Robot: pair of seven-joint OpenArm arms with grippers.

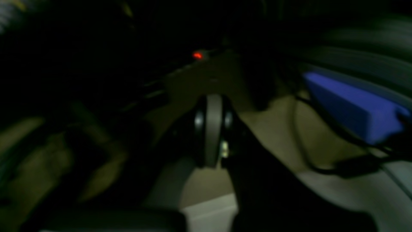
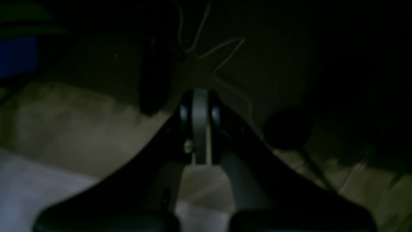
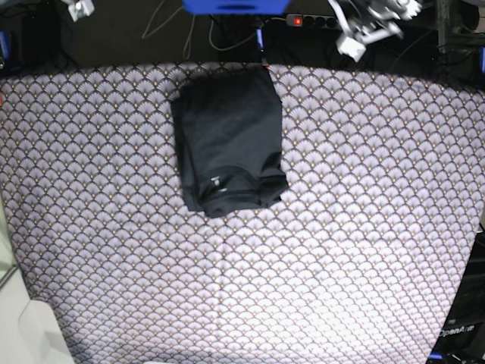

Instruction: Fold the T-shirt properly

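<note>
Black T-shirt (image 3: 229, 140) folded on scalloped cloth (image 3: 364, 227) in base view only; both wrist views' jaws clenched, empty.

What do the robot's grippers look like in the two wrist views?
Both views are dim and blurred. The left gripper and right gripper look alike: two glossy black fingers flanking a grey central strip, on black housings, each with a small pale metal fitting lower down.

Both wrist views are dim and blurred; the base view is bright and sharp.

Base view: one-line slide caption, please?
Folded black T-shirt lies on the scallop-patterned cloth, both arms retracted at the far edge.
</note>
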